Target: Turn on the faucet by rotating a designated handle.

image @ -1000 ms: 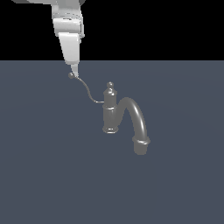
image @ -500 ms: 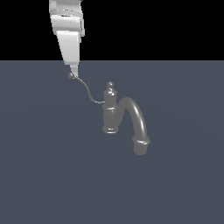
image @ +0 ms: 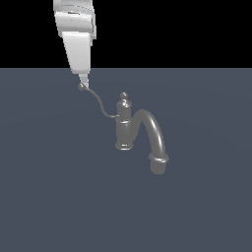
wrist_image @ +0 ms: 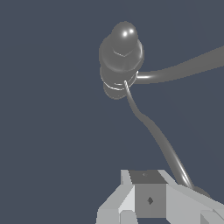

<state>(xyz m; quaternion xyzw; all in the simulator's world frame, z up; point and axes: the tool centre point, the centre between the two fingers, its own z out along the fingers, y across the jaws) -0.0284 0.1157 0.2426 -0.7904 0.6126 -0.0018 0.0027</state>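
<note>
Gripper (image: 83,81) at the handle (image: 97,102) tip, upper left
Faucet (image: 124,124) apparently only slightly turned; whether the jaws are parted or closed cannot be told

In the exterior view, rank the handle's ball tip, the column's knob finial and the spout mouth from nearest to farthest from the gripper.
1. Handle ball tip, right at the gripper.
2. Knob finial, atop the column, toward the exterior view's right.
3. Spout mouth, lowest, farthest right.
</note>
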